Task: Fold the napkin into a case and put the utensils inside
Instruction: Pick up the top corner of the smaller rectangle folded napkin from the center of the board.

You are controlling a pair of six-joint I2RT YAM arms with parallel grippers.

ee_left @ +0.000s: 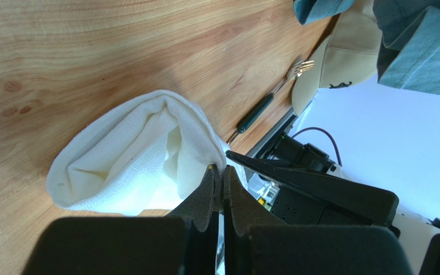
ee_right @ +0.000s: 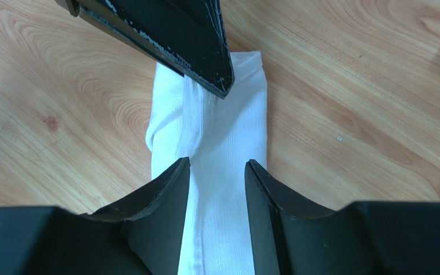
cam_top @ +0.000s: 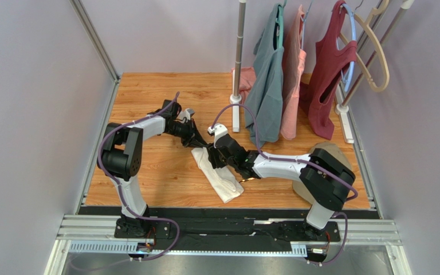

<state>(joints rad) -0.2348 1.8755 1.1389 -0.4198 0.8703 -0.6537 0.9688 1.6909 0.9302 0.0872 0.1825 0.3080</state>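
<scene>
The white napkin (cam_top: 219, 175) lies on the wooden table as a long folded strip. My left gripper (cam_top: 204, 144) is at its far end, shut on the cloth edge (ee_left: 220, 169), which it lifts so the napkin (ee_left: 130, 154) gapes open like a pocket. My right gripper (cam_top: 216, 156) is open just above the strip, its fingers over the napkin (ee_right: 228, 132) near its far end. The left gripper's fingers (ee_right: 176, 34) show at the top of the right wrist view. A fork (ee_left: 271, 97) with a dark handle and gold head lies on the table beyond the napkin. The spoon is not in view.
A beige cap (cam_top: 328, 157) lies at the right by the right arm's elbow and also shows in the left wrist view (ee_left: 342, 57). Shirts hang from a rack (cam_top: 274, 69) at the back. Grey walls close in the table on both sides.
</scene>
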